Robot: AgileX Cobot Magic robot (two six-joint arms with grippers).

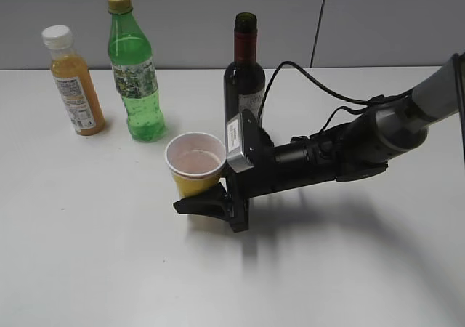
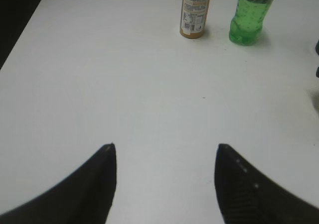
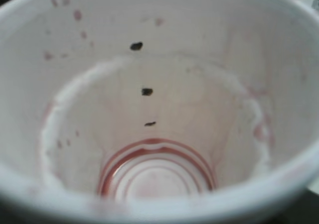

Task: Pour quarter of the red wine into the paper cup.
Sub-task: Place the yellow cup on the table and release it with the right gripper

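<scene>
The paper cup (image 1: 195, 164) is sitting in the grip of the right gripper (image 1: 211, 200), tilted slightly with its mouth facing up and toward the camera, just in front of the red wine (image 1: 244, 73) bottle, which is standing upright and uncapped behind it. The black fingers (image 1: 197, 203) are clasping the cup's yellow lower wall, hiding its bottom edge, so whether the cup's base is touching the table (image 1: 87, 225) is hard to tell. In the right wrist view the cup (image 3: 159, 104) is filling the whole frame: its white inside is showing pink stains, a red ring at the bottom and a few dark specks. The right arm is blocking the lower part of the wine bottle. To the left, the green bottle (image 1: 135, 73) and the orange juice bottle (image 1: 73, 83) are standing near each other. The left gripper (image 2: 164, 184) is hovering spread apart over bare table, holding nothing, its fingers cut off by the frame's lower edge.
</scene>
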